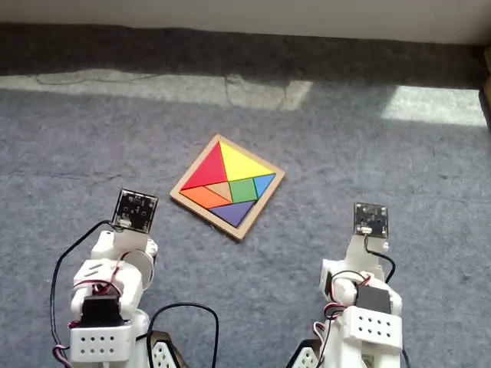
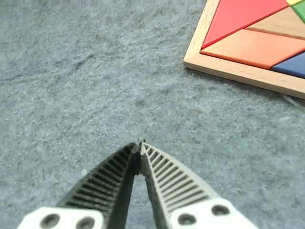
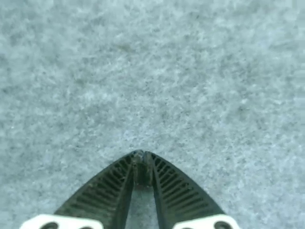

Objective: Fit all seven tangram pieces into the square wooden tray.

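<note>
— Where's the square wooden tray [image 1: 201,215] relative to the jaws?

— On the grey-covered desk [image 1: 383,153], ahead of both pairs and between them, turned so one corner points back toward the arms. It's closer to the left jaws. From the left wrist its wooden rim [image 2: 238,71] lies a little ahead of the tips, off toward the right arm's side and not touching them.

— What's in it?

— Seven pieces, lying flat and filling the square. The red triangle [image 1: 205,172] and the yellow triangle [image 1: 242,162] take up the half farthest from the jaws. Below them a wood-coloured piece [image 1: 221,190] and the green square [image 1: 243,190] sit in the middle, with the small blue triangle [image 1: 265,184] at the corner on the right jaws' side. The orange piece [image 1: 203,198] and the purple triangle [image 1: 234,212] lie along the edges nearest the jaws.

— And the jaws themselves?

— The left jaws are together, ribbed faces meeting at the tips, just above the grey cover. The right jaws are together too, tips touching over bare grey cover, well apart from the tray.

— The arms?

— The left arm [image 1: 115,284] and the right arm [image 1: 360,299] stand side by side at the near edge, each pointing forward, with the tray beyond them.
</note>
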Controlling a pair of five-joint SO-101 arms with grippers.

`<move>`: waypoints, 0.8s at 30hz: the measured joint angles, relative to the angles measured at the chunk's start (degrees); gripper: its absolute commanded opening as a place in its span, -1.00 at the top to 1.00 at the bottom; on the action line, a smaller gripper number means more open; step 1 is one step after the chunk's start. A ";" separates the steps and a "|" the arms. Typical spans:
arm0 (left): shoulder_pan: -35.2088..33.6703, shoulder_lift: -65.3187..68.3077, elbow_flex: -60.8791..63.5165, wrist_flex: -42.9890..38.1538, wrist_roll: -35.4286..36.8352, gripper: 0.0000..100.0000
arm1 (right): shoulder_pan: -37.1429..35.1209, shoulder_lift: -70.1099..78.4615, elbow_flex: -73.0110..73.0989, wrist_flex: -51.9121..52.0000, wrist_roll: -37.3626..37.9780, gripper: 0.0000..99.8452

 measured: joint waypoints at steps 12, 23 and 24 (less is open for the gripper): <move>0.00 -0.26 0.26 5.98 0.00 0.99 | -2.81 -0.79 2.37 -2.02 -0.09 0.98; 0.00 -0.26 0.26 14.59 0.00 0.99 | -2.81 -0.79 2.37 -2.02 -0.09 0.98; 0.00 -0.26 0.26 14.59 0.00 0.99 | -2.81 -0.79 2.37 -2.02 -0.09 0.98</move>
